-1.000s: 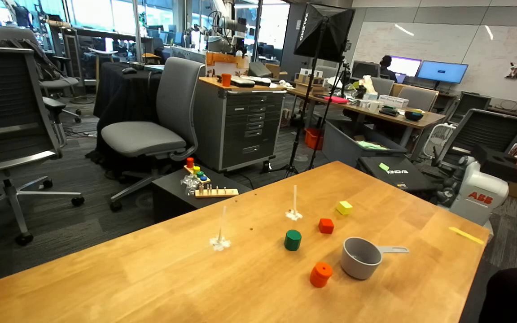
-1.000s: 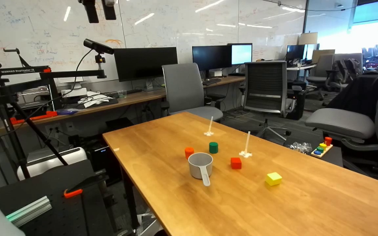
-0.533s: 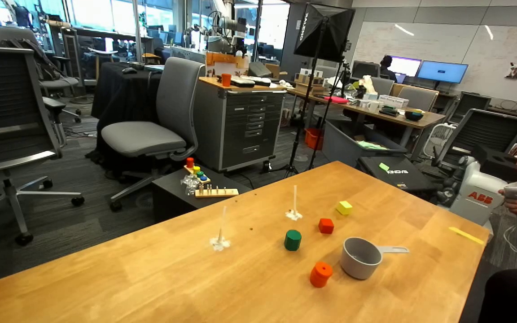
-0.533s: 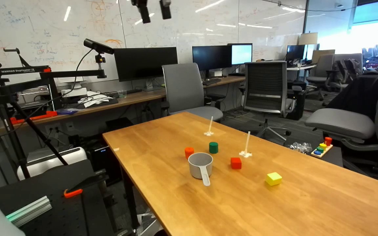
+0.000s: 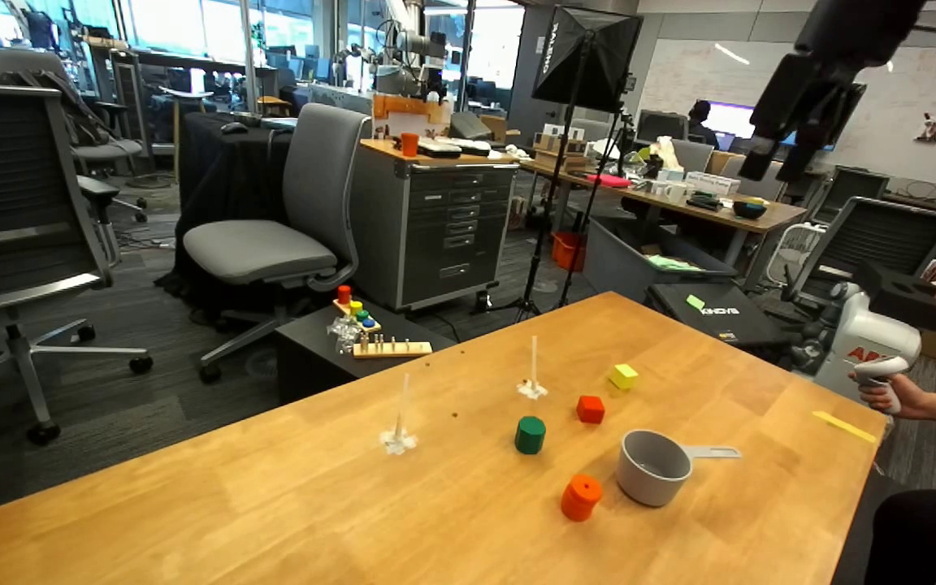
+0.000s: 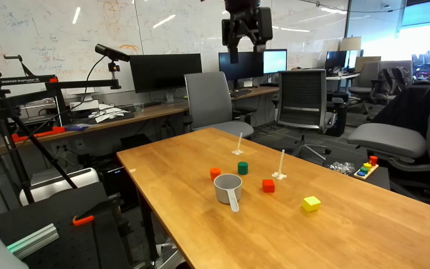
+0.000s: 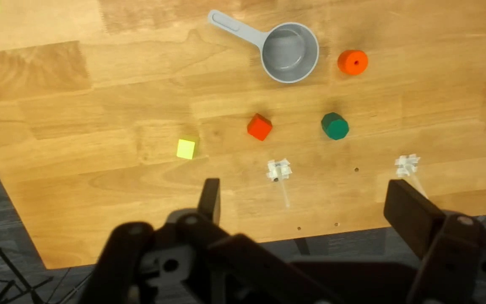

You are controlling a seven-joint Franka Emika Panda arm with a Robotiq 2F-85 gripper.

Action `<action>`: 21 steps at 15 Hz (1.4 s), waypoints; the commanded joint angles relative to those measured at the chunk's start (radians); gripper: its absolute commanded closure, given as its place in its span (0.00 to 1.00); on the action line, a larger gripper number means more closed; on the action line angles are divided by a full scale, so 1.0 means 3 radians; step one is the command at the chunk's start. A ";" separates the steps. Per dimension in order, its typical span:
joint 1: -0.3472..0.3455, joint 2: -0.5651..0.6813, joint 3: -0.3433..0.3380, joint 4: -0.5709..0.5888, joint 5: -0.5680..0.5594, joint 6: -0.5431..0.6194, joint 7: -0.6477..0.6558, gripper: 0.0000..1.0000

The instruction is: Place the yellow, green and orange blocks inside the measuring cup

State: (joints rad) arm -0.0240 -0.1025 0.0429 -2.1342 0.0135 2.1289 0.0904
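The grey measuring cup [image 5: 652,486] stands upright on the table, its bare bottom showing in the wrist view [image 7: 288,48]. The orange round block [image 5: 581,498] stands beside the cup; it also shows in the wrist view [image 7: 353,62]. The green block [image 5: 530,435] stands apart from the cup and shows in the wrist view [image 7: 336,126]. The yellow block [image 6: 311,204] lies farthest from the cup; it shows in the wrist view [image 7: 185,149]. My gripper [image 7: 300,196] is open with nothing between its fingers. It hangs high above the table in both exterior views [image 5: 773,165] [image 6: 247,55].
A red cube [image 5: 591,409] lies between the yellow and green blocks. Two thin upright sticks [image 5: 534,361] [image 6: 239,142] are taped to the table near one edge. A person's hand [image 5: 907,398] holds a white controller beyond the table's edge.
My gripper has moved right and lower in an exterior view and has come into sight at the upper right of an exterior view. The hand with the controller has appeared. The blocks and cup have not moved.
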 commanded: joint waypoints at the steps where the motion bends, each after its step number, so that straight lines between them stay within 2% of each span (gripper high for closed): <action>1: -0.0013 0.0650 -0.0080 0.0584 -0.0130 -0.0060 0.0208 0.00; 4: 0.0002 0.0924 -0.0176 0.0863 -0.0180 -0.0215 0.0430 0.00; 5: 0.0010 0.0748 -0.0168 0.0550 -0.0095 -0.0028 0.0250 0.00; 9: 0.0012 0.0924 -0.0202 0.0755 -0.0103 -0.0090 0.0331 0.00; 16: 0.0009 0.1575 -0.0479 0.1184 -0.0568 -0.0039 0.1004 0.00; 21: -0.0038 0.1997 -0.0694 0.1510 -0.0355 -0.0099 0.1510 0.00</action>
State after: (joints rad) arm -0.0341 0.4127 -0.1422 -1.7805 -0.1296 2.1293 0.4491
